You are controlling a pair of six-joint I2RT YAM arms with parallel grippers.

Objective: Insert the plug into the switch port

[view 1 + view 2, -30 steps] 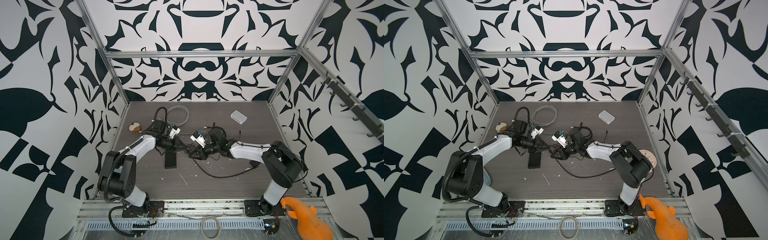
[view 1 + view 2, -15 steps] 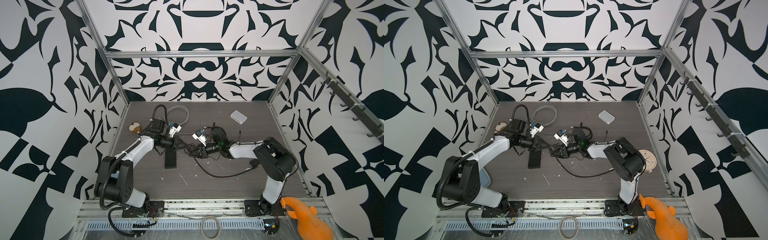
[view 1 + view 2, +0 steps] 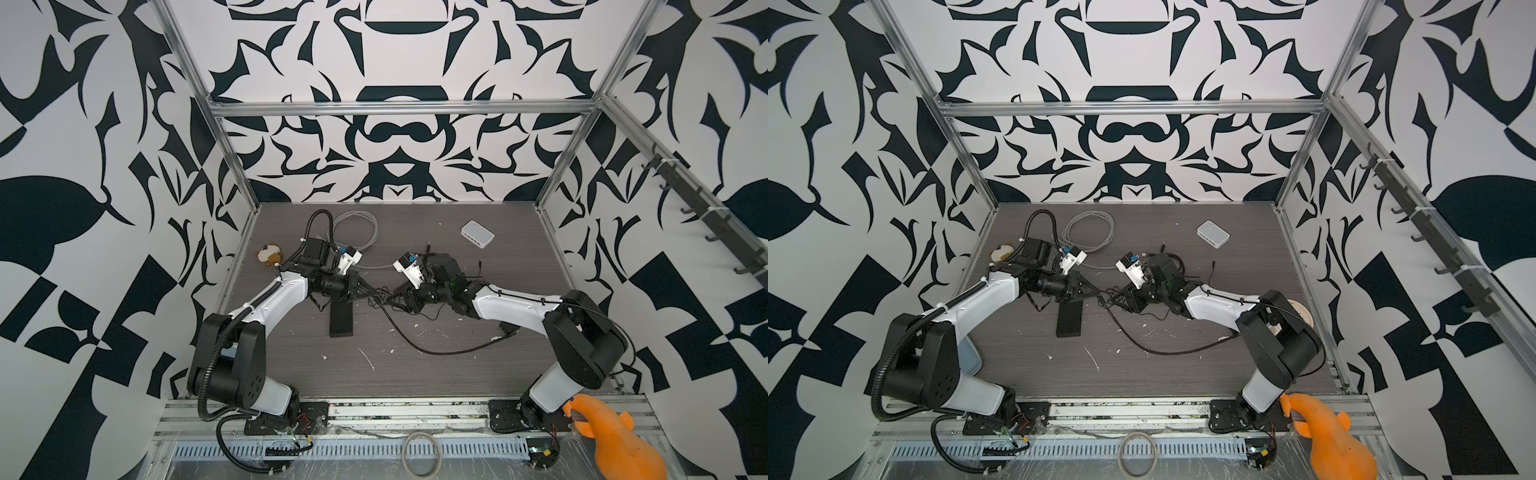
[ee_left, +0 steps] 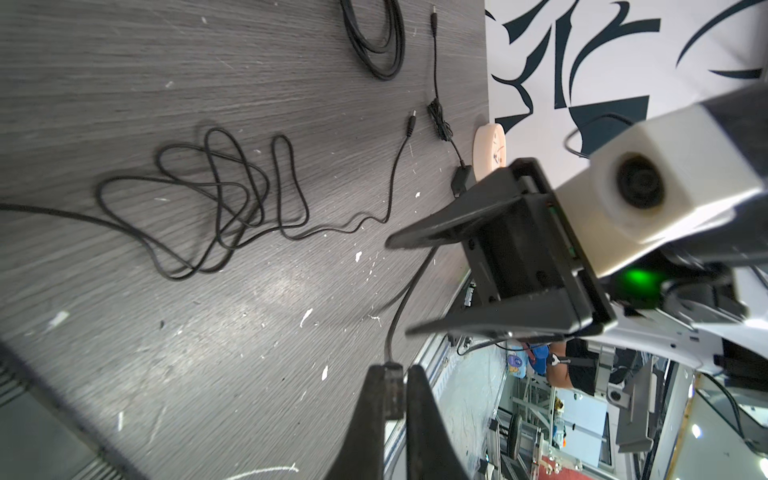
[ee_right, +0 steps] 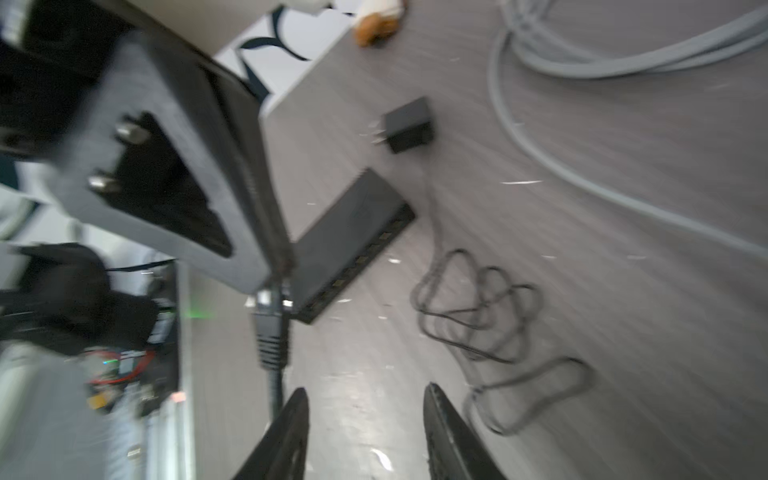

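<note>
My left gripper (image 3: 375, 294) (image 3: 1099, 296) (image 4: 395, 370) is shut on the black plug (image 4: 392, 386) (image 5: 270, 324), held well above the table; its black cable (image 3: 419, 347) trails off to the right. The right gripper (image 3: 390, 300) (image 3: 1113, 300) (image 4: 398, 287) (image 5: 365, 388) faces it tip to tip and is open. The cable runs past one of its fingers, with nothing between them. A flat black switch (image 3: 341, 318) (image 3: 1069, 318) (image 5: 353, 237) lies on the table just below the left gripper, and its row of ports shows in the right wrist view.
A white switch box (image 3: 478, 234) sits at the back right and a grey coiled cable (image 3: 355, 226) at the back left. A tangled thin black cable (image 4: 216, 199) and a black power adapter (image 5: 409, 124) lie nearby. A round clock (image 4: 490, 147) sits by the right wall.
My right gripper's jaws stand wider than before, and that arm's elbow has swung right. The left gripper still holds the plug in much the same place.
</note>
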